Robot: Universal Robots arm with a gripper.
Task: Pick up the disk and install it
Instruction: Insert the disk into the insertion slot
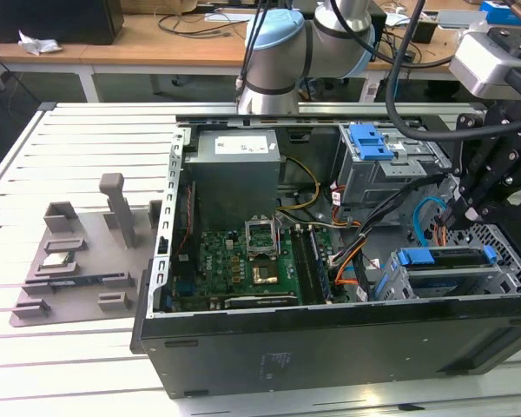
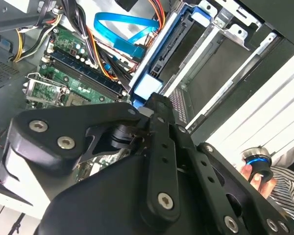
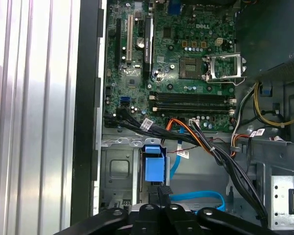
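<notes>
Fingers drawn together, the gripper (image 1: 457,213) sits at the blue tab of the disk (image 1: 443,259), resting in the drive cage (image 1: 398,282) at the exterior view's lower right, where an off-centre push could jam the carrier crooked or snag the blue cable (image 1: 427,207) looping just beside.

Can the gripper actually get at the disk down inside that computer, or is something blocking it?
Probably yes. The case lies open, the gripper sits right at the blue end of the disk, and the cables seem to run beside it, not across it.
</notes>
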